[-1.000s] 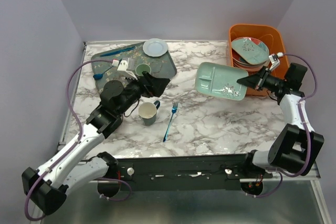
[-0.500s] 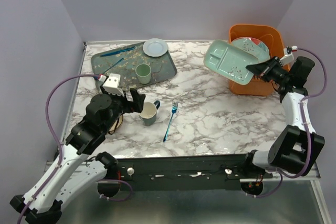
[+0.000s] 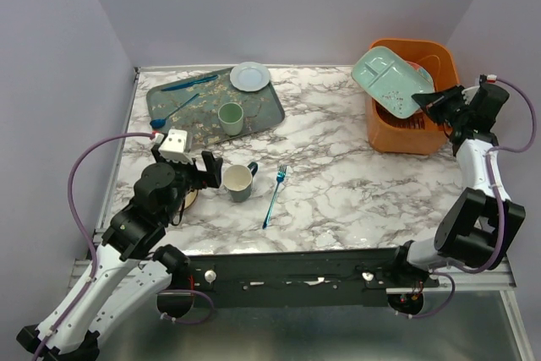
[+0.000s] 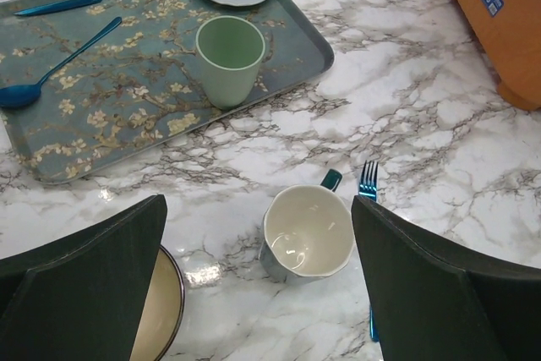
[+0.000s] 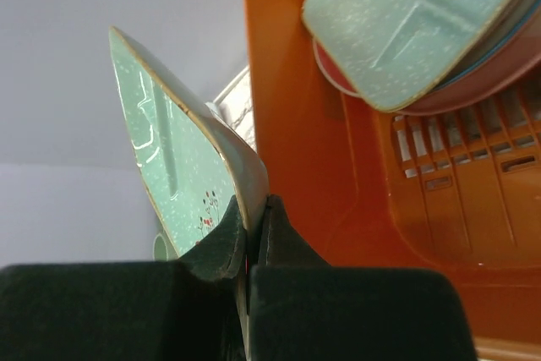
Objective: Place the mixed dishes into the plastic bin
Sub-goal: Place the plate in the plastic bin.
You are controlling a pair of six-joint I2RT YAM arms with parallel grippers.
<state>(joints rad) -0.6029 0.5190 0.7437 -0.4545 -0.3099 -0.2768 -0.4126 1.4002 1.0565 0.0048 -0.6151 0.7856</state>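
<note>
R gripper (image 3: 428,104) clamped on near-R edge of pale-green divided dish (image 3: 389,81); dish tilted, sticking out up-left from the tips, over rear-left part of orange bin (image 3: 397,137). Bin sits directly under and in front of R gripper; stacked plates (image 3: 396,111) inside, partly hidden under dish. L gripper (image 3: 213,172) high over tabletop, fingers spread, nothing btwn them. Dark mug (image 3: 239,182) upright just ahead of its tips, not touching as far as visible. Tan bowl (image 3: 191,200) mostly hidden under L wrist. Blue fork (image 3: 273,196) beyond mug. Floral tray (image 3: 182,120) well behind L gripper w/ green cup (image 3: 230,117), small plate (image 3: 250,76), knife (image 3: 189,83), spoon (image 3: 172,112).
</note>
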